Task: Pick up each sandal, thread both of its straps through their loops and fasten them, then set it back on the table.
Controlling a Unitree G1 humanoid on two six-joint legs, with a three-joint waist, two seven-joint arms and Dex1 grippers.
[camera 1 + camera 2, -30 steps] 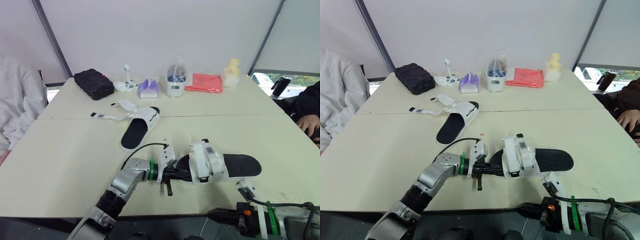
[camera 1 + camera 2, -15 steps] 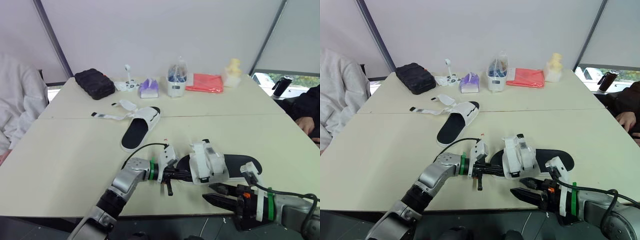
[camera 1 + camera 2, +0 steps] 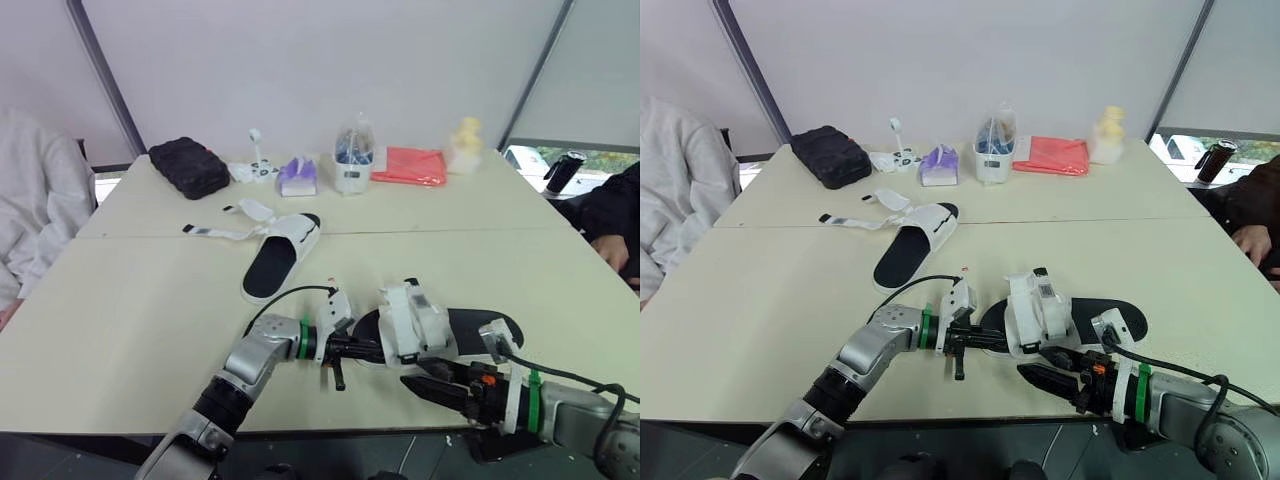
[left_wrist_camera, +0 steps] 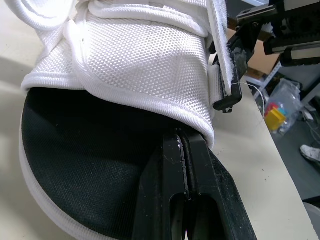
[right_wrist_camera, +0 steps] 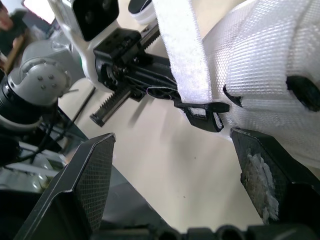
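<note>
Sandal [image 3: 485, 328] toe partly hidden behind closed fingers [image 4: 211, 196] of left gripper [image 4: 184, 142].

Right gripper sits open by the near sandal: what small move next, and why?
Probably ease the right gripper forward and close on the white strap. The strap and its black loop lie just ahead between its open jaws, and the left gripper is shut on the sandal, steadying it.

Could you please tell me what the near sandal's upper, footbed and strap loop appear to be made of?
Upper: white woven mesh fabric, matte, by its dimpled weave. Footbed: black textured fabric or foam, matte, finely pebbled; unclear which. Strap loop: likely black moulded plastic, smooth with a slight sheen.
</note>
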